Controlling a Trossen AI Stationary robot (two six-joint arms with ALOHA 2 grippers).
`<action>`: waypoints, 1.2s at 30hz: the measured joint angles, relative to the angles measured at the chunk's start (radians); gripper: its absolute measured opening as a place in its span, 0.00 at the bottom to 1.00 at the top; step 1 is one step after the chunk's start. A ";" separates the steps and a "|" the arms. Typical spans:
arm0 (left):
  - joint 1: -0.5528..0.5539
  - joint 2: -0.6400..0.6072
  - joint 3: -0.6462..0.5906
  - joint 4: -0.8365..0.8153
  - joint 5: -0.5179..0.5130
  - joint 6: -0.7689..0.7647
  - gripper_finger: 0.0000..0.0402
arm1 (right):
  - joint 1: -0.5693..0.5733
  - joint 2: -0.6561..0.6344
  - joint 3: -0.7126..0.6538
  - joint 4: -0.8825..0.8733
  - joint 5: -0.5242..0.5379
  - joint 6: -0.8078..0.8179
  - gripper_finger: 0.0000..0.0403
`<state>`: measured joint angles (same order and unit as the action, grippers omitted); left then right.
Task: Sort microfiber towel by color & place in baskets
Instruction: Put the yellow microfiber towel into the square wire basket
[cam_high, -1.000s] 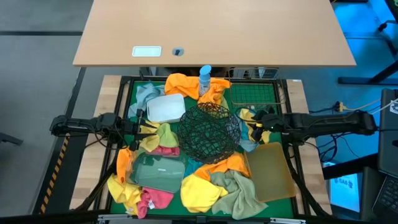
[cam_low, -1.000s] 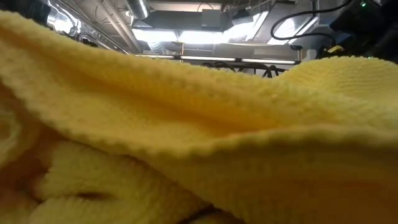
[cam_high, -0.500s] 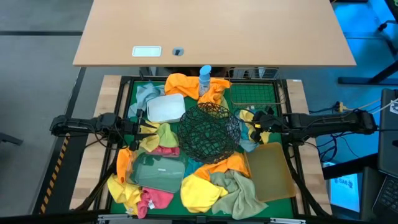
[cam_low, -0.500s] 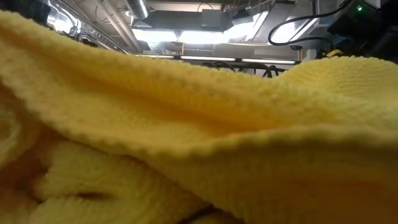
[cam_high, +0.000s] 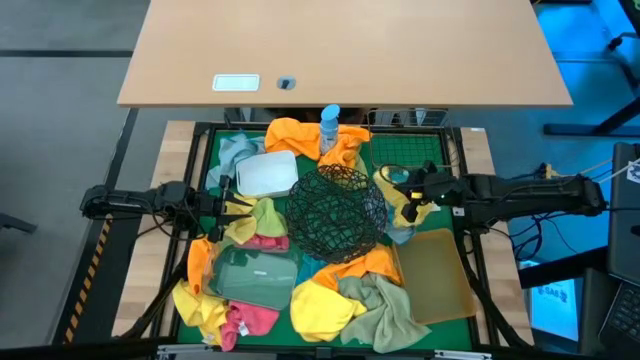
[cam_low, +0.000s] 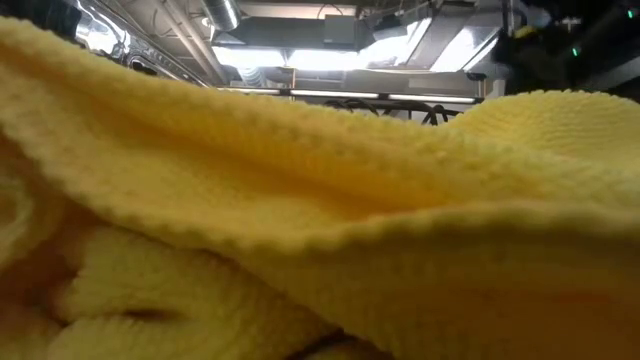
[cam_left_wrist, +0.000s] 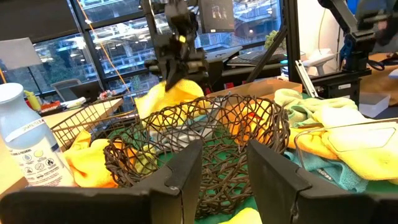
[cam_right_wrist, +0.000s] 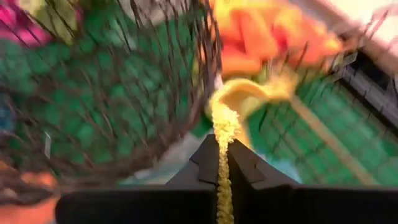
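My right gripper (cam_high: 408, 192) is shut on a yellow towel (cam_high: 390, 183) between the round black wire bowl (cam_high: 337, 212) and the square wire basket (cam_high: 405, 152). The left wrist view shows that gripper (cam_left_wrist: 169, 67) above the bowl's far rim, with the towel (cam_left_wrist: 177, 94) hanging below it. My left gripper (cam_high: 232, 205) stands open and level beside the white tub (cam_high: 265, 172), holding nothing. A clear tray (cam_high: 255, 275) and a tan bin (cam_high: 437, 275) lie nearer the front edge. My right gripper pinches a bunched edge of the yellow towel (cam_right_wrist: 224, 134) between its two fingers, coming slanting down from the table's right side. The towel hangs slack below the fingers (cam_left_wrist: 163, 87). Its lower end is hidden behind the bowl's rim.
Orange (cam_high: 300, 135), yellow (cam_high: 320, 310), pink (cam_high: 250, 322), olive (cam_high: 385, 310) and pale blue (cam_high: 235, 150) towels lie around the baskets. A blue-capped bottle (cam_high: 329, 125) stands at the far edge. A yellow towel (cam_low: 320, 220) fills the low view.
My right gripper has risen and shifted a little toward the table's left edge, drawing the yellow towel up beside the wire bowl. The rest of the pile has stayed where it was.
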<state>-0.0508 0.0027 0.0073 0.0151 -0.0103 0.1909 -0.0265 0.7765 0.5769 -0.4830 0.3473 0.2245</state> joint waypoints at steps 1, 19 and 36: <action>0.000 0.000 0.000 0.000 0.000 0.000 0.30 | 0.000 0.000 0.022 0.000 0.000 -0.016 0.01; 0.000 0.000 0.000 0.000 0.000 0.000 0.30 | 0.000 0.000 0.419 -0.013 0.148 -0.220 0.01; 0.000 0.000 0.000 0.000 0.000 0.001 0.30 | -0.002 0.000 0.591 0.202 0.306 -0.556 0.02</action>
<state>-0.0509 0.0029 0.0072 0.0151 -0.0105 0.1917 -0.0284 0.7765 1.1681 -0.2806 0.6532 -0.3317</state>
